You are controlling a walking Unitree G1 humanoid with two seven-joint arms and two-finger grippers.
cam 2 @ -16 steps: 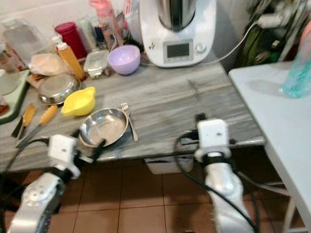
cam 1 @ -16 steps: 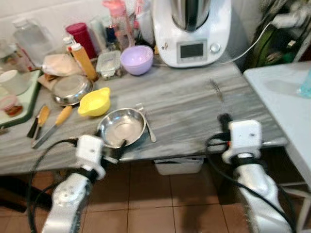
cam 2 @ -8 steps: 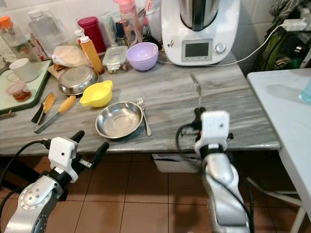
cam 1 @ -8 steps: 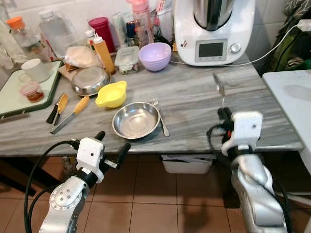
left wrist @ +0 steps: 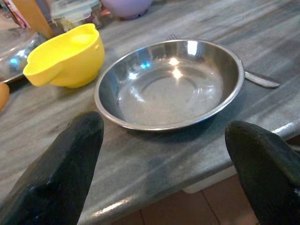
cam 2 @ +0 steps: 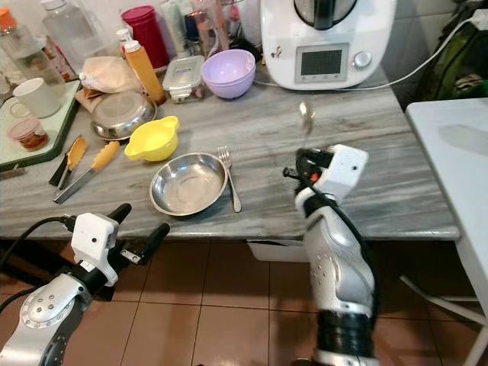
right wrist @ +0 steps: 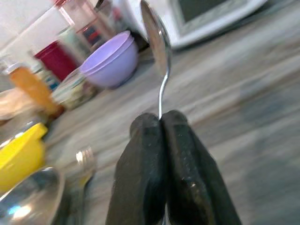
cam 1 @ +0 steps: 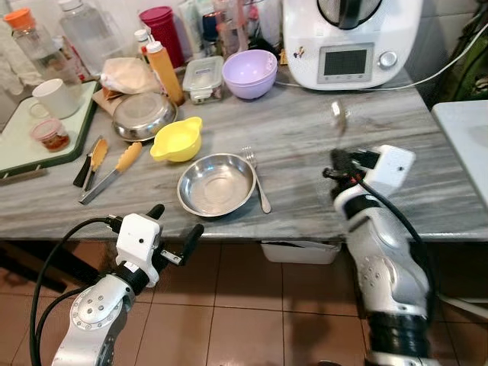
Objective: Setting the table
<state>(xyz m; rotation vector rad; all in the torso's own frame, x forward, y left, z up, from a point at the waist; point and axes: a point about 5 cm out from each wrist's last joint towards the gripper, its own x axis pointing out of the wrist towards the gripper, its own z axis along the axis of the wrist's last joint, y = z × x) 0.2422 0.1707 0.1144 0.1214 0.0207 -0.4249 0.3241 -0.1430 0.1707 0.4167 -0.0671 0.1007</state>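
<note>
A: Right wrist view: what do the two black fingers [right wrist: 161, 154] hold?

B: They are pressed together on the thin handle of a spoon [right wrist: 157, 44], whose bowl stands up beyond the tips. In the left eye view, the right gripper [cam 1: 341, 162] sits above the counter [cam 1: 427, 206], toward its right end and nearer the front edge than the back.

A: And the left gripper [cam 1: 174, 227]?

B: Its fingers [left wrist: 56, 164] are spread wide with nothing between them. It hangs just off the counter's front edge, in front of the steel plate [cam 1: 216, 184].

A: Where do the table things lie?

B: The steel plate rests near the front edge, about mid-length. A fork [cam 1: 256, 179] lies just beside its right rim, tines toward the back. A yellow bowl [cam 1: 177, 139] sits close behind the plate's left side; a second steel dish [cam 1: 142, 117] lies further back-left.

A: What lines the back edge?

B: A lilac bowl [cam 1: 249, 73], a lidded clear container [cam 1: 203, 76], an orange squeeze bottle [cam 1: 163, 70] and a white kitchen machine [cam 1: 347, 38]. Toward the left end lie orange-tipped metal tongs, and a green tray [cam 1: 30, 149] bearing a white mug [cam 1: 55, 97].
</note>
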